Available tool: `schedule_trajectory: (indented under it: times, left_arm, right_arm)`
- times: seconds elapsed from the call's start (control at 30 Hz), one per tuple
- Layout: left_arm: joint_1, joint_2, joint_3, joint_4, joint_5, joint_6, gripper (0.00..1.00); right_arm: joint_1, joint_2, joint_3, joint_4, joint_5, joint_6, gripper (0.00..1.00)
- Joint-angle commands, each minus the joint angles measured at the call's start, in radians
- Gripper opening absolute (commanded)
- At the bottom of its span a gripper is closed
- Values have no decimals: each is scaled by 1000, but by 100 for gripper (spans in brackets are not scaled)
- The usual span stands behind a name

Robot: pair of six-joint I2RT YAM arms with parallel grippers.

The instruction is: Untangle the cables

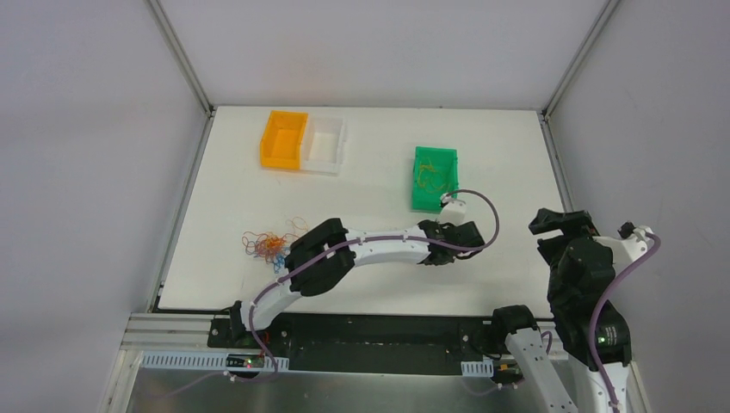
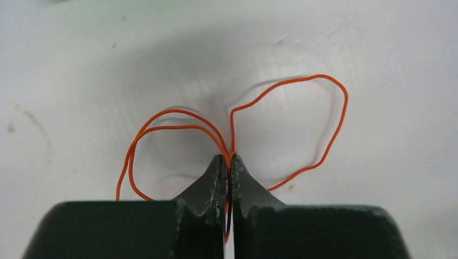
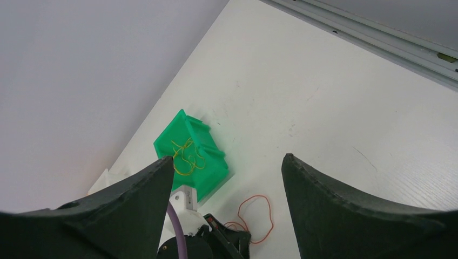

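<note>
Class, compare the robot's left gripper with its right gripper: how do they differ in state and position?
The left gripper is shut, pinching an orange cable; the right gripper is open and holds nothing. The left gripper sits close to the green bin; the right gripper is by the table's right edge. Both have dark fingers.

The worktop [image 1: 370, 163] is plain white, with an orange bin [image 1: 283, 139], a white bin [image 1: 325, 144] and a green bin [image 1: 430, 204] holding yellow cables [image 3: 186, 156]. The cable heap [image 1: 269, 245] is blue and orange-red; the black left claw [image 2: 228, 159] holds one orange-red cable [image 2: 345, 102].
</note>
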Motion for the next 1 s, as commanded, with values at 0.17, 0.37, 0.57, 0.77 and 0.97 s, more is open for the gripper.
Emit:
schedule_trajectory:
  times: [0.17,0.37,0.57,0.77,0.97]
  left_arm:
    - [128,-421,-381,-145,130,130,0]
    - [266,-727,-575,-146,199,194,0]
    - [437,-912,-662,-144,172,243,0]
    - [628,-905,-628,-86,181,276,0]
    - [780,-778,-505,14,199,320,0]
  right_arm:
    - [5,45,-82,76,-157,-19,76]
    - [4,38,-197,141,-352,-10,76]
    - [4,32,-419,391,-769,-8,77]
    - [5,137,-523,537,-887,-17,83]
    - [8,139,-524,568,-901,-50,83]
